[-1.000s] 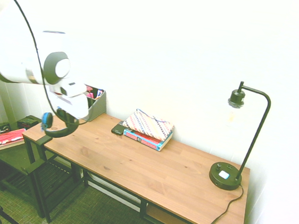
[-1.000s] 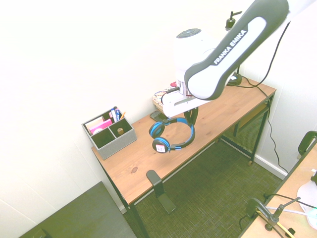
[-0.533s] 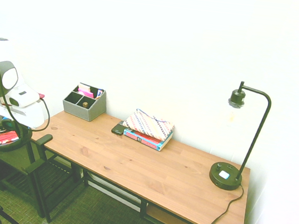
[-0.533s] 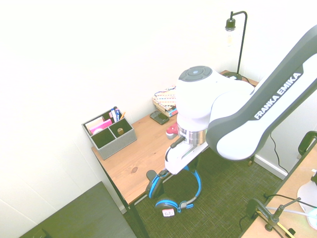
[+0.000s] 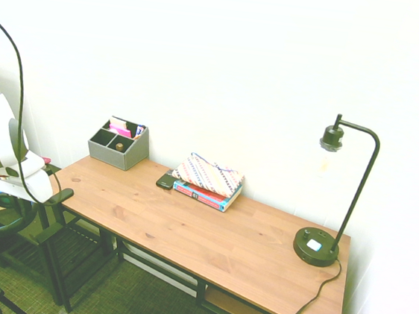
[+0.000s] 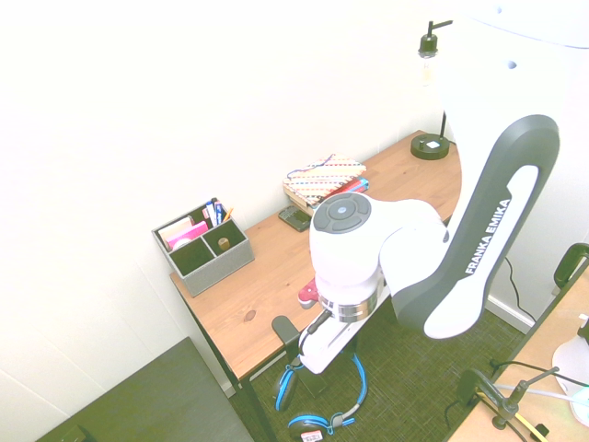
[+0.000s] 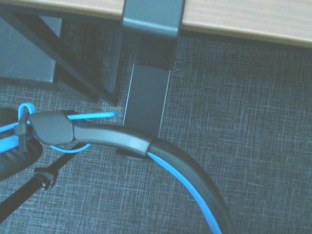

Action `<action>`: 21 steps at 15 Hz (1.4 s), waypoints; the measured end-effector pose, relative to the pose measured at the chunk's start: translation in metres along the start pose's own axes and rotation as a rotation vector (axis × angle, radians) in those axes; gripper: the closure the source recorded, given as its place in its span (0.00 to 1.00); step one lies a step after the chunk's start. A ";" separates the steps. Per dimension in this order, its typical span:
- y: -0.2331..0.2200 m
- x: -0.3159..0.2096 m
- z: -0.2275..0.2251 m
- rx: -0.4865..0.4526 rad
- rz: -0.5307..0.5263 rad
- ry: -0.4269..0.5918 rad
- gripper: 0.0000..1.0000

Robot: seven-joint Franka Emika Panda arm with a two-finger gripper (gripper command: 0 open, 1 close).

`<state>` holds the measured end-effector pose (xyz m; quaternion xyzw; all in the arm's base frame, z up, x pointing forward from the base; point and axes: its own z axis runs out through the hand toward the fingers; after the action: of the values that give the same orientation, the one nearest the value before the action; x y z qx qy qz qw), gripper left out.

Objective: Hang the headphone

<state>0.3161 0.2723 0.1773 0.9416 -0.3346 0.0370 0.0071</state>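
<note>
The jaws [image 6: 324, 361] are fully closed and carry the headphone [image 6: 317, 405] by the top of its dark band, though the white wrist hides the fingers themselves. The blue cups hang below, low in the second exterior view, just off the table's [image 6: 267, 276] near edge and over the carpet [image 6: 405, 387]. Holding the band at its crown keeps the arch open underneath, which suits slipping it over the black hook [image 6: 285, 333] clamped to the table edge. In the wrist view the band [image 7: 146, 146] crosses in front of the hook's arm [image 7: 146, 92]; whether it already rests on it is hard to tell. Farther up the table stand a grey organiser [image 6: 202, 247], a stack of books [image 6: 322, 175] and a lamp [image 5: 337, 193].
</note>
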 end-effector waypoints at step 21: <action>-0.059 0.054 0.099 -0.093 0.056 -0.102 0.00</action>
<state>0.4013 0.2803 0.0830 0.9312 -0.3622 -0.0263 0.0327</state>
